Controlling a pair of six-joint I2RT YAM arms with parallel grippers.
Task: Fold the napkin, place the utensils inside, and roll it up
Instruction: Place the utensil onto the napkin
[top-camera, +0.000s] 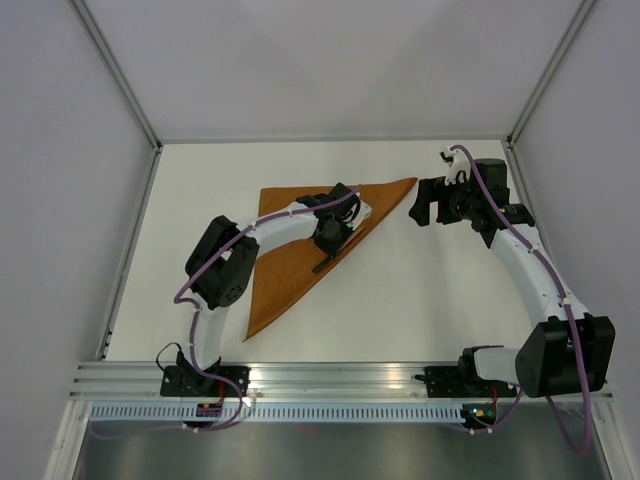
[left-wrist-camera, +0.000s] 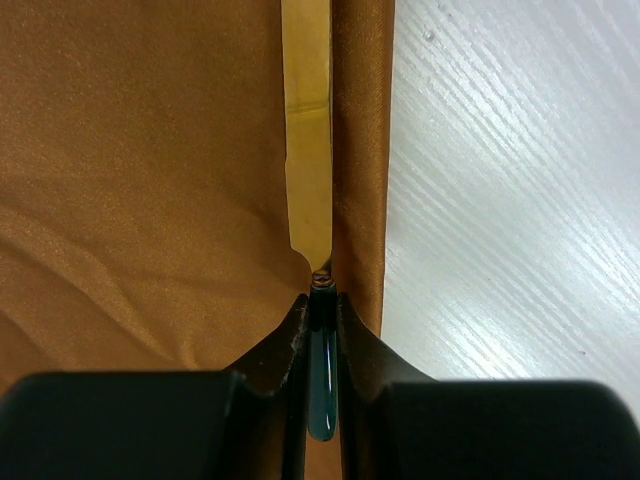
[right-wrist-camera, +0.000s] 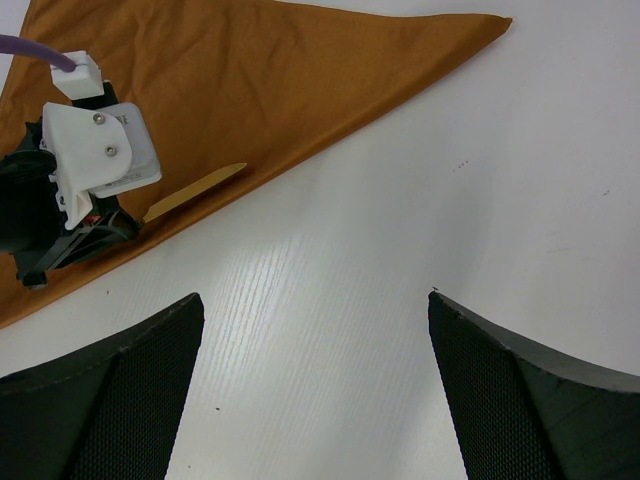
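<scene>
the napkin (top-camera: 282, 272) lies flat on the table (top-camera: 420, 300), folded into a rust-orange triangle. its long folded edge runs from the far right corner down to the near left tip, and its short side faces the back wall.

the left arm (top-camera: 268, 226) reaches over the napkin from the near left. the left jaws are clamped on the dark teal handle of a knife (left-wrist-camera: 308, 150), close together with only the thin handle between them. the knife's shiny blade mirrors the orange cloth and lies over the napkin, parallel to the long edge and just inside it. a narrow strip of cloth sits between the blade and the bare table. whether the blade touches the cloth or sits just above it, i cannot tell.

the right arm (top-camera: 522, 258) is off the napkin, beyond its far right corner. the right jaws stand wide apart over bare table, with nothing between them.
</scene>
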